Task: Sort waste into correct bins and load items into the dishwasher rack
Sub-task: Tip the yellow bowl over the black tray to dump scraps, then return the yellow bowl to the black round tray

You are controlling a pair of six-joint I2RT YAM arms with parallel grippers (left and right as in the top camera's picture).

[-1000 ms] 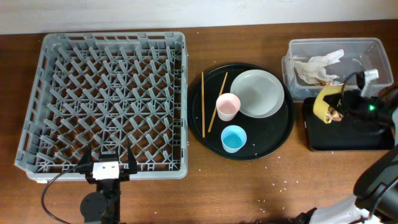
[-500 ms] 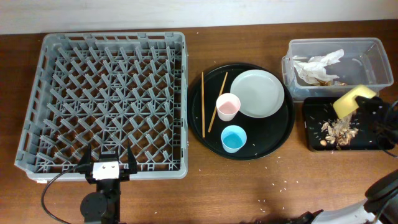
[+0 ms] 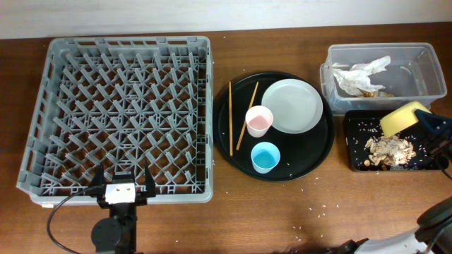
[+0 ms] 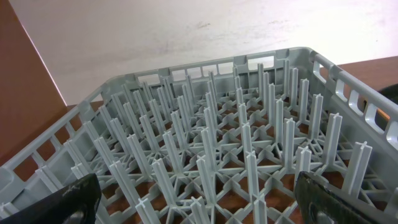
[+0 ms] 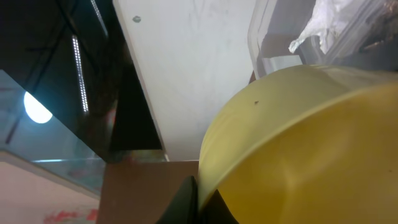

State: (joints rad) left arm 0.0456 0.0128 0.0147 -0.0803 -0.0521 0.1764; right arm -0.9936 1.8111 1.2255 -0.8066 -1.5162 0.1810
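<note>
My right gripper (image 3: 424,120) is shut on the rim of the small yellow bowl (image 3: 400,118), holding it tilted over the shallow black tray (image 3: 353,161). The bowl fills the right wrist view (image 5: 305,149), pinched at the fingertips (image 5: 205,202). Tan food scraps (image 3: 390,148) lie in the black tray. White napkins (image 3: 360,76) lie in the clear tub (image 3: 424,53). My left gripper (image 3: 120,185) is open at the front edge of the grey dishwasher rack (image 3: 42,106), with only pegs (image 4: 205,155) between its fingers (image 4: 196,193).
A large round black tray (image 3: 311,159) holds the pale plate (image 3: 292,106), pink cup (image 3: 259,121), light blue cup (image 3: 265,156) and two chopsticks (image 3: 237,118). Small crumbs (image 3: 321,208) dot the table in front of it.
My right gripper has moved right and tipped the yellow bowl. The food scraps now lie in the black tray, which was empty a second ago. The left arm has not moved.
</note>
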